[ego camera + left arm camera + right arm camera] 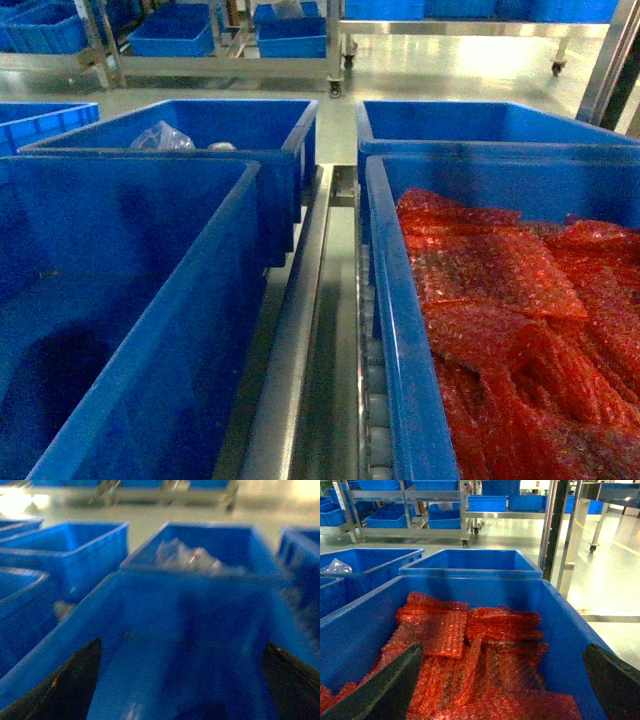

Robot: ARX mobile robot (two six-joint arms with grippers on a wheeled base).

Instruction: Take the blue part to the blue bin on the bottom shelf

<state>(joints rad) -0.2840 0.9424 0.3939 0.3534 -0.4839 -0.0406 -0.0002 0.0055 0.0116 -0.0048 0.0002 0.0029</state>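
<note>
I see four big blue bins from the head view, two near, two far. Near-left bin [150,330] looks bare inside from here, dark shadow on its floor. Near-right bin [400,330] is packed with red bubble-wrap bags [510,320]. Far-left bin [240,135] holds some clear plastic bags [160,137]. Far-right bin [480,125] shows no contents from this angle. A steel rail [300,330] runs between the two near bins, with white rollers [375,400] just beside the right bin's wall.

No blue part in any view, so I cannot tell where it is. Which bin is the target I cannot tell either.

Left gripper [180,680] hangs over the near-left bin, jaws spread wide, nothing between them; the picture is blurry. The far bin with clear bags [190,557] sits straight ahead of it.

Right gripper [500,680] hangs over the red bags [480,655], jaws spread apart, not touching anything that I can see. A bare blue bin [470,562] sits behind.

Far back: steel racks [410,525] on wheels carrying more blue bins, shiny floor [610,575].
</note>
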